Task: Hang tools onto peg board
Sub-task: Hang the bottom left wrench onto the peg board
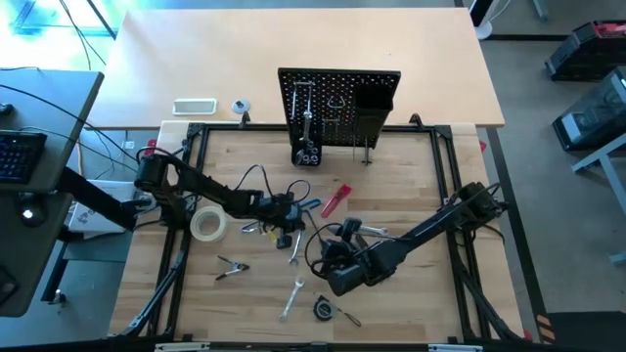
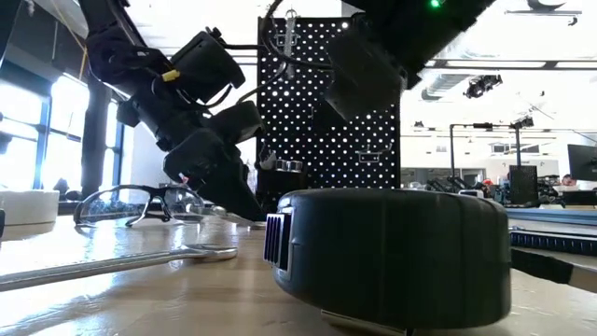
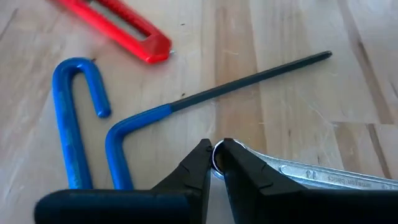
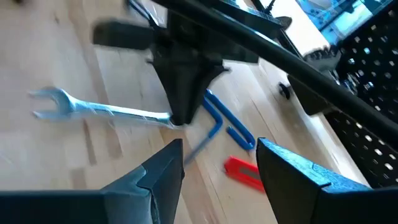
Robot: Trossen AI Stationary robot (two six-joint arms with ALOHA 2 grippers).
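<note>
A silver open-ended wrench (image 3: 323, 177) lies flat on the wooden table (image 1: 411, 186), and in the left wrist view its ring end sits pinched between the two dark fingertips of the left gripper (image 3: 213, 158), which have narrowed onto it near the lower centre of that frame. In the right wrist view the same wrench (image 4: 93, 109) stretches from its forked end at centre left to the left gripper's tip at frame centre. In the high view this grip falls just left of centre (image 1: 290, 217).

Just beyond the wrench lie a blue-handled hex key with a long dark shaft (image 3: 186, 102), a blue hook-shaped bar (image 3: 71, 106) at left, and a red-handled tool (image 3: 118, 25) cut off by the upper left edge.

The right gripper (image 4: 217, 158) hovers above the table with its fingers partly open and nothing between them; in the high view it sits just right of lower centre (image 1: 344, 256).

The black perforated peg board (image 1: 337, 108) stands upright at top centre of the high view, with a silver tool (image 1: 306, 122) hanging on its left part and a black box-shaped bin (image 1: 372, 103) on its right; what the bin holds cannot be made out.

In the low view a dark round tape measure (image 2: 392, 257) fills the foreground and hides much of the table, with clear glasses (image 2: 140, 203) at left. A pale tape roll (image 1: 208, 224) lies left of centre in the high view.
</note>
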